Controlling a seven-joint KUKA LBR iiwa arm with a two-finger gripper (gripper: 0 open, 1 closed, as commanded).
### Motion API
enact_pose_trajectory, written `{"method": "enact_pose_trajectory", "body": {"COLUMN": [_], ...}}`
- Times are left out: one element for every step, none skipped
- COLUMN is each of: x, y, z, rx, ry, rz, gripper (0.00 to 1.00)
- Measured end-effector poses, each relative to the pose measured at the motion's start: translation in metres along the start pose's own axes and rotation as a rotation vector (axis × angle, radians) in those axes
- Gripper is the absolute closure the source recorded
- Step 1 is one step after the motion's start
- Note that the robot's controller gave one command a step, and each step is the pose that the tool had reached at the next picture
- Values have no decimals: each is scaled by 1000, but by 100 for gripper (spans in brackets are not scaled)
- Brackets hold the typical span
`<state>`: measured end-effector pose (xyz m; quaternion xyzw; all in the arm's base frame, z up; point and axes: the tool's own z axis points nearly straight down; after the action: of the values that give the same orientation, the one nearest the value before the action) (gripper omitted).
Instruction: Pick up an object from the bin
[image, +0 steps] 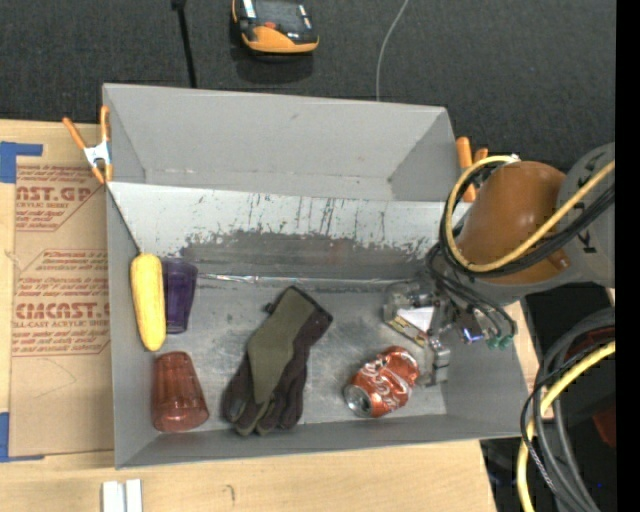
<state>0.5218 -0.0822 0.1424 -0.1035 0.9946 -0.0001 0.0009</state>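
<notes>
In the bin (300, 150), at right, I must centre the gripper (432, 340), open or closed I cannot tell, over the red can (383, 382).

Premises presented as a robotics laboratory or test cell, not a domestic or retail space. A robot arm (510, 225) under an orange cover, with yellow cables (560, 215) looped about it, stood over a grey metal bin (270, 140) set on a pale wooden bench top (300, 485). The bin held unrelated test articles: a dark glove (275, 360), a red can (383, 382), and plastic cups (177, 392). Flooring was dark carpet (450, 50), on which lay an orange-and-black device (274, 25) and loose leads (186, 45).
</notes>
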Motion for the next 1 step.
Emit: {"method": "enact_pose_trajectory", "body": {"x": [7], "y": [18], "z": [69], "rx": [0], "ry": [-2], "rz": [-7], "gripper": [0]}}
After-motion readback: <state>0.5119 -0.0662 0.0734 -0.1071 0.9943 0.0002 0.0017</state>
